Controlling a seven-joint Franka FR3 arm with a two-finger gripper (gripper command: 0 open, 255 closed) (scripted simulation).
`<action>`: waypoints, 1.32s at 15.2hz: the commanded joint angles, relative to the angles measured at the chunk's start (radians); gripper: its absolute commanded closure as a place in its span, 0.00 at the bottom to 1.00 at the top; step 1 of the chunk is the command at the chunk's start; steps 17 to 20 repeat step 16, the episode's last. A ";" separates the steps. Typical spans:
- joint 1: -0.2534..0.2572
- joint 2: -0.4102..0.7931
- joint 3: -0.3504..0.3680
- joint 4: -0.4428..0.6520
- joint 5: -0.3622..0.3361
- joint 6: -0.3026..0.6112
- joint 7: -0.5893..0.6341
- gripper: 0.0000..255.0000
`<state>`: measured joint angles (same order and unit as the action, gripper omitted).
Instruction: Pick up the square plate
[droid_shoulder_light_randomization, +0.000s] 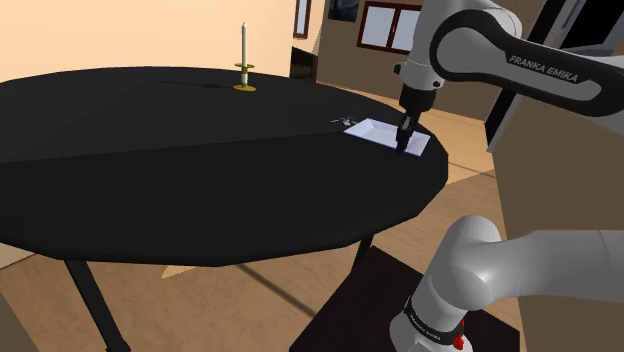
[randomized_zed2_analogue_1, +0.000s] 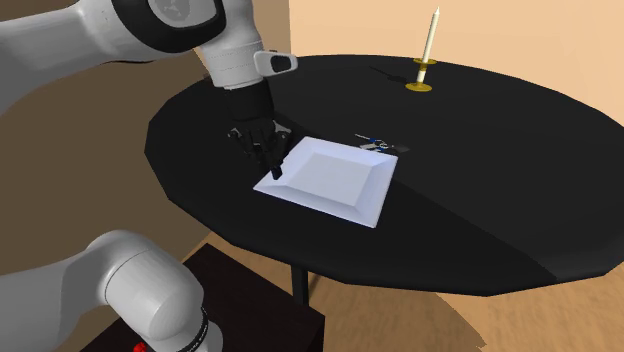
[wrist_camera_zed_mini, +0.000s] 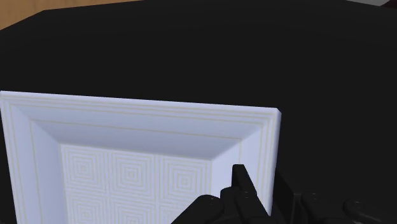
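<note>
Hand (randomized_zed2_analogue_1: 272, 160) is sitting at the 9 o'clock rim of the white square plate (randomized_zed2_analogue_1: 335, 178), which is lying flat near the 8 o'clock edge of the table (randomized_zed2_analogue_1: 500, 150) in the second exterior view, and since I cannot tell whether it's clamping, I'm worrying about a shallow rim bite slipping on lift.

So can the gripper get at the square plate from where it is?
Probably yes. The gripper is down at one edge of the white square plate, nothing lies between them, and the candle stands far across the black table.
</note>
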<state>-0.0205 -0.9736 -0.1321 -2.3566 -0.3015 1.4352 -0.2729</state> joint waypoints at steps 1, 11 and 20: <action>0.001 0.010 0.002 0.025 0.003 -0.016 -0.004 1.00; 0.002 0.083 0.016 0.204 0.012 -0.119 -0.029 1.00; 0.002 0.109 0.019 0.264 0.014 -0.152 -0.037 1.00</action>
